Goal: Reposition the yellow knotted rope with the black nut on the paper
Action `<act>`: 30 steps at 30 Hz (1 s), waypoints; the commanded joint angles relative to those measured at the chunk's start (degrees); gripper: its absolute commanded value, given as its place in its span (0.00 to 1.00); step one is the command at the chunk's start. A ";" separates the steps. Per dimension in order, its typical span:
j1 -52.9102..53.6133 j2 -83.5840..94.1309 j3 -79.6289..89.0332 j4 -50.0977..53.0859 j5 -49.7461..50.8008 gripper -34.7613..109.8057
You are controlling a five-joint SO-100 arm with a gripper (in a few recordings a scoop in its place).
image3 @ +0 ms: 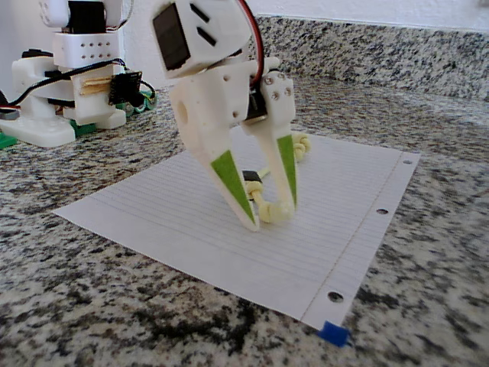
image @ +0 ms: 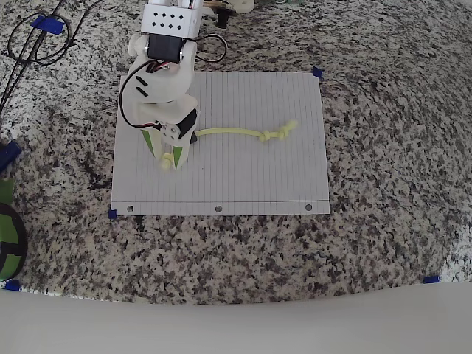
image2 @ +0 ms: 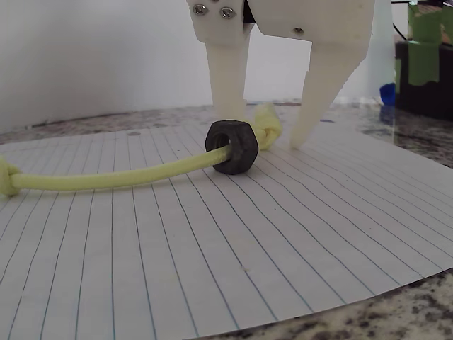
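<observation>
Overhead view gives me the paper [image: 243, 177] lying flat on the speckled granite counter [image: 383, 147], pinned at its corners by bits of blue tape [image: 317, 72]. I see the yellow knotted rope [image: 236, 133] stretched across the upper middle of the sheet, one knotted end [image: 279, 133] toward the right, the other end under my white arm [image: 164, 88].

From the wrist view, I have the gripper [image2: 265, 138] spread, both fingertips resting on the sheet with a clear gap between them. The black nut [image2: 230, 146] sits on the paper threaded on the rope, just in front of the left finger as that picture shows it, and the near knot [image2: 266, 127] lies in the gap behind it. I cannot tell whether either finger touches the rope.

In the fixed view, the green-faced fingers [image3: 229, 180] straddle the knot [image3: 273, 211]. Black cables [image: 33, 40] loop on the counter, well away from the sheet.
</observation>
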 commanded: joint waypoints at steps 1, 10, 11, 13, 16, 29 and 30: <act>-0.26 -0.09 -1.67 0.79 0.18 0.50; 0.53 -0.97 -1.67 2.29 0.18 0.47; 0.53 -1.05 -1.67 2.37 0.18 0.47; 0.53 -1.14 -1.67 2.72 0.18 0.44; 0.53 -1.14 -1.67 2.81 -0.18 0.36; 1.41 1.23 -1.58 3.08 -2.81 0.24; 1.58 1.93 -1.58 2.81 -3.78 0.24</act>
